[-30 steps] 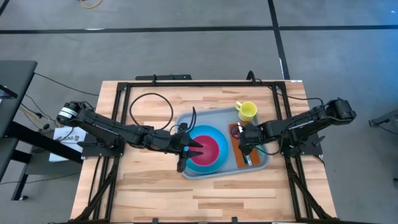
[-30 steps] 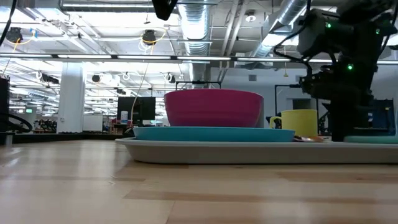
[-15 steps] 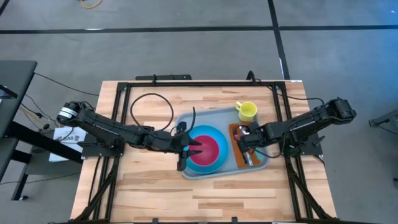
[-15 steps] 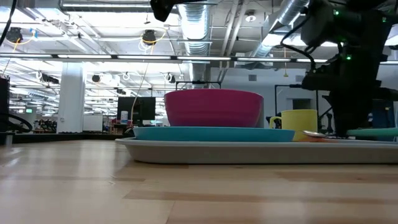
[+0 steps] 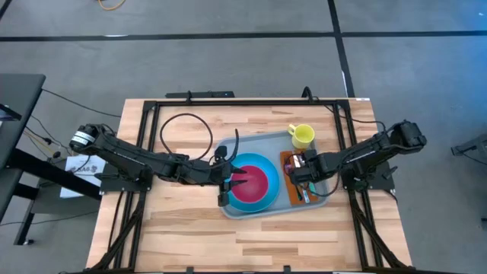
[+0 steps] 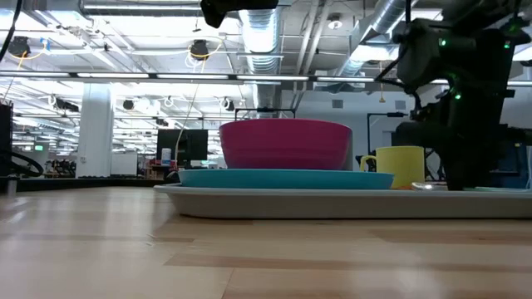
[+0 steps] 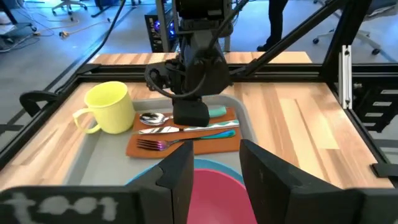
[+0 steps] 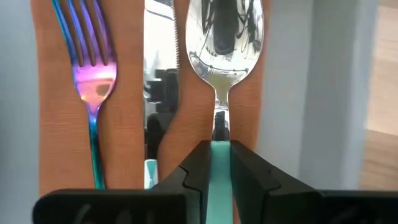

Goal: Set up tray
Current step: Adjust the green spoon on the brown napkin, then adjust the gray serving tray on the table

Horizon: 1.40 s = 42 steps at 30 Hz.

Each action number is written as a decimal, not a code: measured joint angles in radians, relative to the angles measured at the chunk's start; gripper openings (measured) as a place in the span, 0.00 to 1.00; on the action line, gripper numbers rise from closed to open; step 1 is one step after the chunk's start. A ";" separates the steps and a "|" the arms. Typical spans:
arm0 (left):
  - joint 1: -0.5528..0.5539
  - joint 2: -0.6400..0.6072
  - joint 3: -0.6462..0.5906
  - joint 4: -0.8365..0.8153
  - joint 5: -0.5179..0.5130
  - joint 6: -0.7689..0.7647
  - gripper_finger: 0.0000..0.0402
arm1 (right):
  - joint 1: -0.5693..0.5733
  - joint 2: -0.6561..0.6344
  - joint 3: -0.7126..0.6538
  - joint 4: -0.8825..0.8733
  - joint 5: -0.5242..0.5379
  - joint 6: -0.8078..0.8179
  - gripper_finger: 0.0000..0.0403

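Fingers of the right gripper [image 8: 220, 163] sat closed around the teal handle of the spoon [image 8: 224, 43], the handle running straight back between them and the bowl pointing directly away from the wrist. The grip looked narrow; whether it was slackening I could not tell. That spoon lay along the orange-brown napkin [image 8: 124, 137], parallel to the knife [image 8: 158, 74] and the iridescent fork [image 8: 93, 68], all three long axes lying roughly across the reach of the right arm.

From above, the napkin occupied the right-hand end of the tray [image 5: 259, 138], which rested in the middle of the worktop [image 5: 183, 228], with the right gripper [image 5: 298, 173] directly over the cutlery. So the right arm was the nearer one for anything at that end, and any withdrawal would probably need to go straight back along the handle to leave the spoon square.

The left gripper [image 5: 228, 183] hung over the left rim of the round blue plate [image 5: 262, 204] carrying the pink bowl [image 5: 256, 183], its fingers [image 7: 177, 180] spread and gripping nothing. A yellow mug [image 5: 302, 136] stood at the tray's far right corner, apart from both grippers.
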 joint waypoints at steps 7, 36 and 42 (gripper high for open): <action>0.000 0.000 0.000 -0.002 0.001 0.001 0.30 | -0.001 0.047 0.003 0.047 -0.032 -0.056 0.15; 0.000 0.000 0.000 -0.033 0.002 -0.002 0.30 | 0.099 -0.176 0.000 -0.227 0.023 0.007 0.22; 0.000 0.000 0.000 -0.042 -0.035 -0.023 0.30 | 0.189 -0.154 0.000 -0.223 -0.021 0.035 0.05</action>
